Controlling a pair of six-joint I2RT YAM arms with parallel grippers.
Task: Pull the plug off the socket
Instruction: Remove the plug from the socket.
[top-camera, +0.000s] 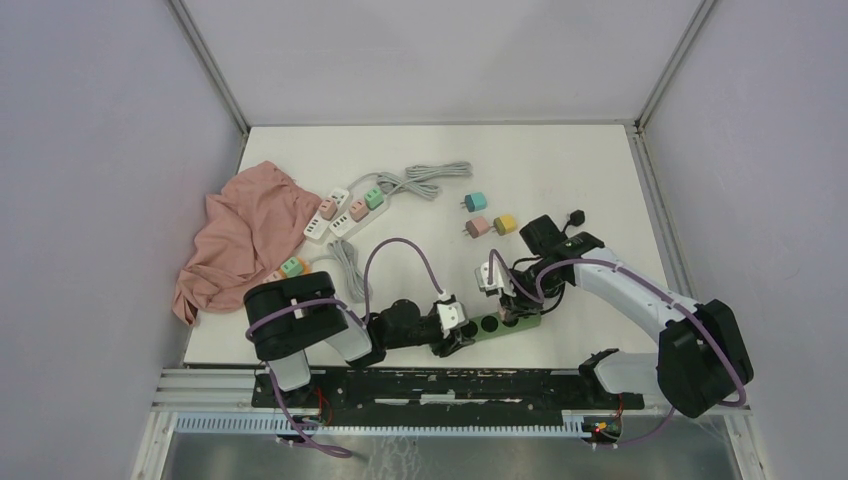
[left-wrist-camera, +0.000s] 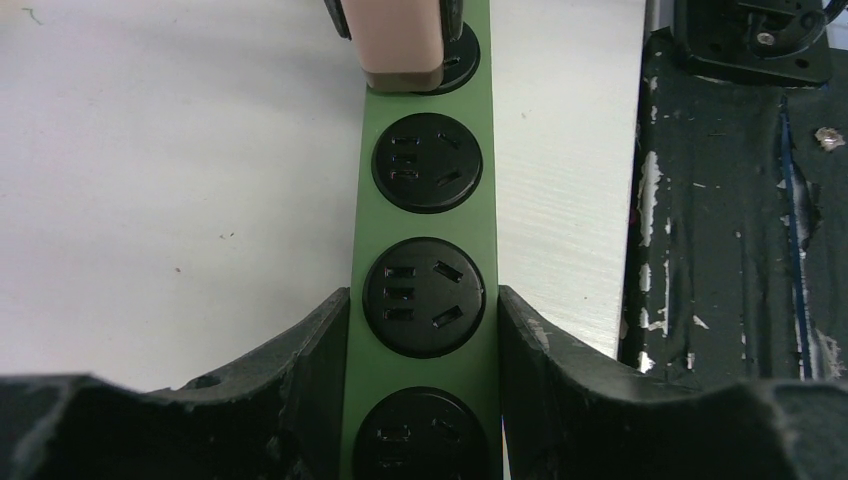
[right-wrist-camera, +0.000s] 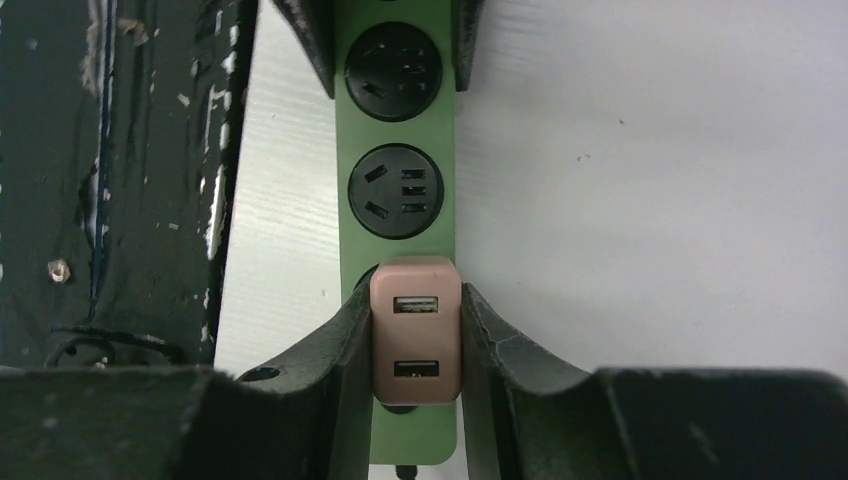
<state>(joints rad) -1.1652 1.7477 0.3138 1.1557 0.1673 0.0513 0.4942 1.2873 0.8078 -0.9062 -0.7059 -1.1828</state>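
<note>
Checker: Lettering on the pink plug (right-wrist-camera: 415, 335)?

Watcher: Print, if there is any, is too small to tell. The plug's face shows two USB slots, one above the other. The green power strip (right-wrist-camera: 395, 150) shows only round black sockets with bare pin slots.

Checker: And where does the plug sit?

Watcher: It sits over a socket at the 6 o'clock end of the strip in the right wrist view, with two free sockets toward 12 o'clock. Whether its pins are fully in cannot be told. From above, the strip lies at 6 o'clock on the table (top-camera: 560, 160), just beside the black rail (top-camera: 430, 385).

Checker: How do the hands stand?

Watcher: The right hand (right-wrist-camera: 415, 320) is clenched on the plug, with one finger pressed to each side. The left hand (left-wrist-camera: 425, 320) clamps the strip itself, its fingers touching both long edges around a free socket.

Checker: What else lies around?

Watcher: A pink cloth (top-camera: 240, 235) is heaped at 9 o'clock. White power strips (top-camera: 335, 213) holding pink and green adapters lie at 10 o'clock, touching the cloth's edge. Their grey cable (top-camera: 425, 180) is coiled toward 12 o'clock. Three loose adapters, teal (top-camera: 474, 202), pink (top-camera: 477, 227) and yellow (top-camera: 505, 224), sit together near the middle. They are well apart from the green strip.

Checker: Does anything stand in the way?

Watcher: The right arm's black wrist (top-camera: 545, 240) hangs over the strip's 3 o'clock end and hides the plug from above. The purple lead (top-camera: 400, 245) arches over the left arm.
</note>
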